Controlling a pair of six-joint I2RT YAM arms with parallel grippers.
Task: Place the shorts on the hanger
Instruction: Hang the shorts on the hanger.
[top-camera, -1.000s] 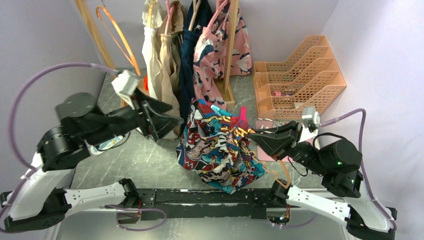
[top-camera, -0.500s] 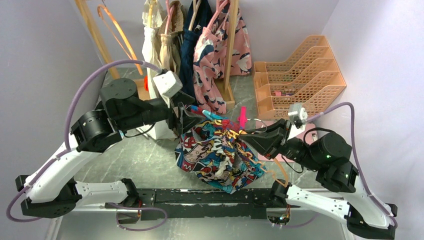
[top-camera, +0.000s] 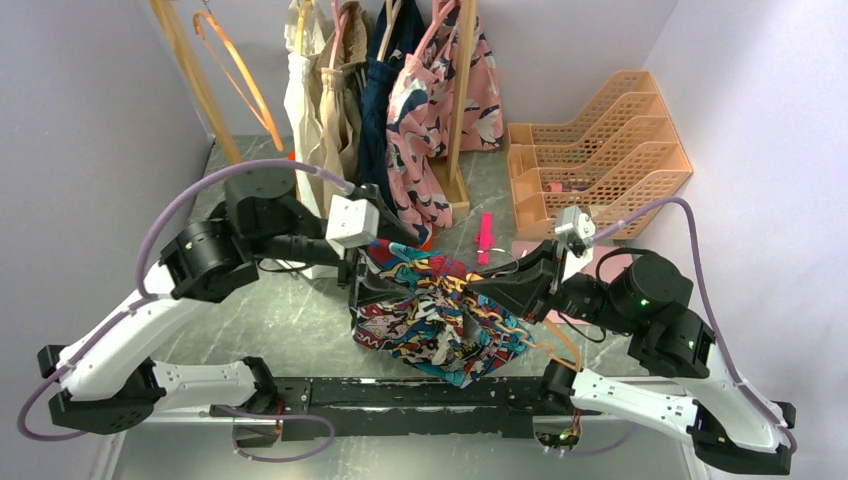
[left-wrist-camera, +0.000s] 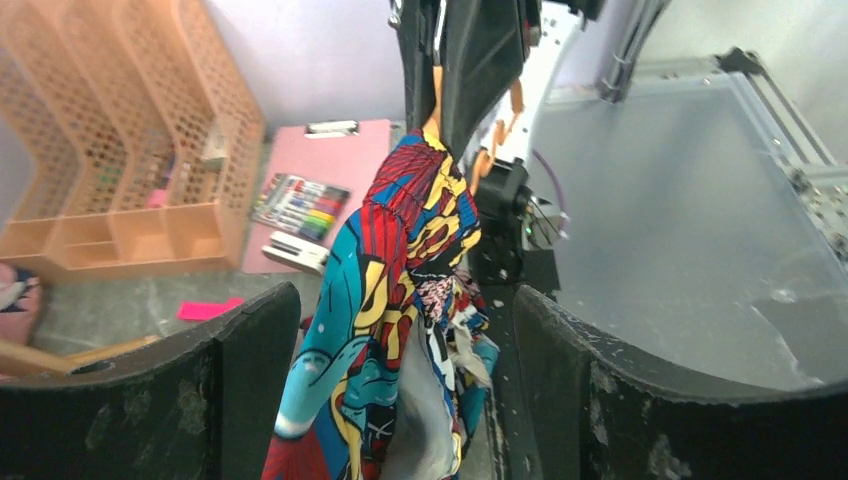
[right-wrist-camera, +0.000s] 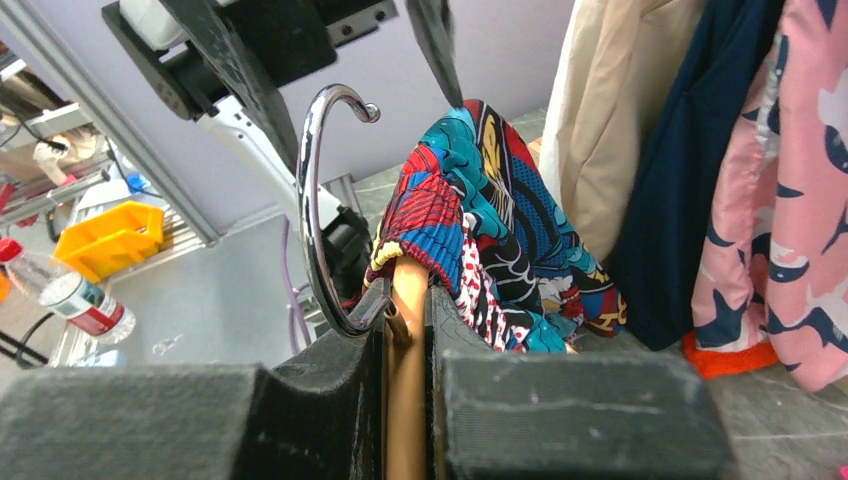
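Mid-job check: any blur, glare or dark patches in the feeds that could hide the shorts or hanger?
Top external: evenly lit, nothing smeared. Left wrist: shorts crisp, its own fingers dark and soft. Right wrist: own fingers soft up close; hanger visible, its hook sharp with a glint.

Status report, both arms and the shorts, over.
Left gripper open, straddling comic-print fabric shorts. Right gripper shut on slim orange-tan hanger, shorts bunched over it. Hanging clothes close behind.

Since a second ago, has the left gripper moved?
Yes. In the top view the left gripper has swung from beside the hanging beige garment toward the near edge; its fingers now straddle the shorts.
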